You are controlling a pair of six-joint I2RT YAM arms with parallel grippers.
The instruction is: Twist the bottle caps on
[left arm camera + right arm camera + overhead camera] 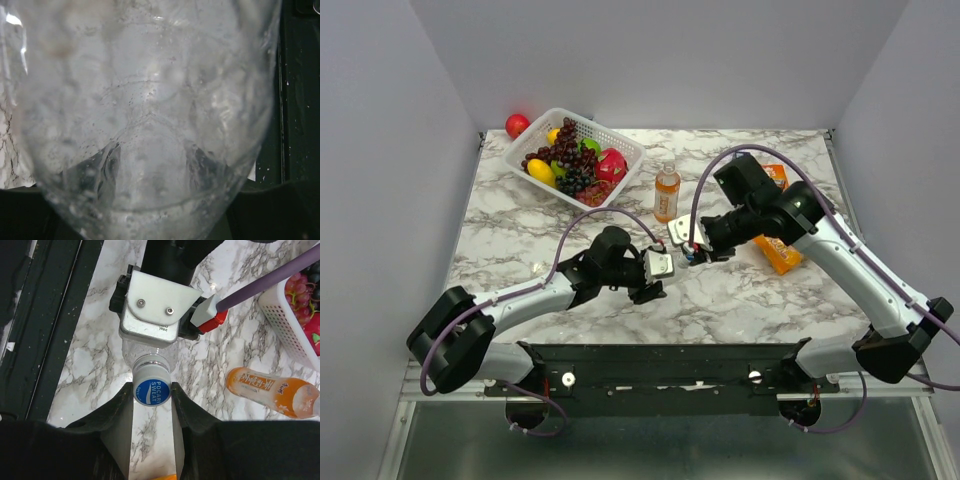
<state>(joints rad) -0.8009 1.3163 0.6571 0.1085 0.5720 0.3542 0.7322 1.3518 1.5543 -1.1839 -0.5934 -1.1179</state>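
Observation:
A clear, colourless bottle (150, 354) is held tilted, cap end up, above the table by my left gripper (658, 268), which is shut on its body; in the left wrist view the bottle (150, 100) fills the frame. A blue cap (153, 391) printed with white letters sits on the bottle's neck. My right gripper (152, 392) is shut on this cap, one finger pressing each side. The two grippers meet nose to nose at the table's middle (682, 256). An orange bottle (666, 193) with a white cap stands upright behind them, also seen in the right wrist view (272, 392).
A white basket (620, 143) of fruit stands at the back left, with a red fruit (517, 125) beside it. Orange snack packets (780, 252) lie under the right arm. The black base rail (660, 365) runs along the near edge.

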